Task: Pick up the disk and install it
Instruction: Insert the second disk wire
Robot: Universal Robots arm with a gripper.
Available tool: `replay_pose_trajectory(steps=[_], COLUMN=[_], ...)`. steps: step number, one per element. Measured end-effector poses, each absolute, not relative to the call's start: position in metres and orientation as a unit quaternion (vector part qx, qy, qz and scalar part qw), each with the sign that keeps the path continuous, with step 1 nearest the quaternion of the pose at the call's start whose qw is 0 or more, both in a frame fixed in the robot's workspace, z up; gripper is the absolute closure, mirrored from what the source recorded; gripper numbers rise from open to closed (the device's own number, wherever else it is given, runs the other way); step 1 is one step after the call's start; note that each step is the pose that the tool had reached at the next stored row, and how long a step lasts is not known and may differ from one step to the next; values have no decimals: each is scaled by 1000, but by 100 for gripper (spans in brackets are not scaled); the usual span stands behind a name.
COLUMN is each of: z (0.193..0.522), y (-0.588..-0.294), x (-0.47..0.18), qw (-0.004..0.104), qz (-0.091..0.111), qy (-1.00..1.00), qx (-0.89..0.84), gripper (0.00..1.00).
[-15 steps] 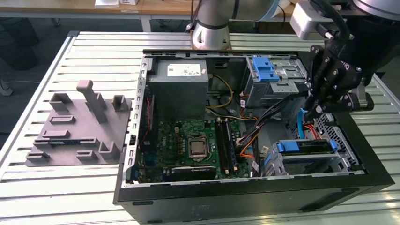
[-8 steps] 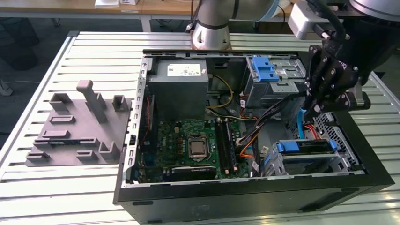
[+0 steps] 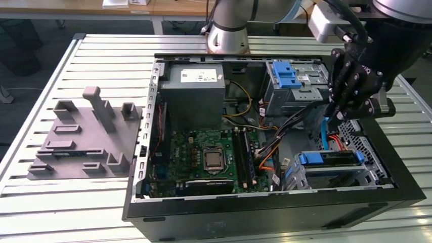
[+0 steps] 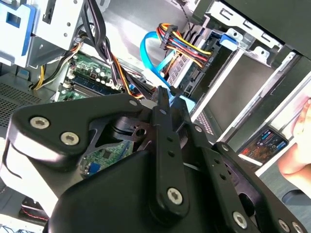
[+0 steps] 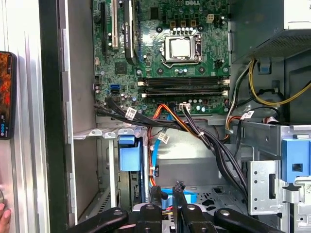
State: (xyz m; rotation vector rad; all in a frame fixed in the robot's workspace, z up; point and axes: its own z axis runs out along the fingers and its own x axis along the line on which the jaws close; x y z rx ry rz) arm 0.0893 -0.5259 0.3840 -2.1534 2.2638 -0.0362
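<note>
Seeing the disk (image 3: pixel 329 158) lying in the metal cage (image 3: pixel 368 178) at the lower right of the exterior view, inside the open computer case (image 3: pixel 270 215). Hovering just above it, at right of centre, the gripper (image 3: pixel 339 115), fingers (image 5: pixel 156 193) drawn nearly together, clasping nothing, beside a blue cable (image 3: pixel 327 132).

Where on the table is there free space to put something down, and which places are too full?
Free: table slats in front of the grey fixture, and the strip behind it. Crowded: inside the computer case, especially around the cables between motherboard and drive bays.
</note>
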Motion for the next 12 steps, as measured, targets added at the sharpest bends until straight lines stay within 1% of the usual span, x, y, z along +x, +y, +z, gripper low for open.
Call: replay_pose_trajectory(steps=[12], z=[375], y=[-526], x=[89], qw=[5], qz=[-19], qy=[725], qx=[-689], gripper=[76])
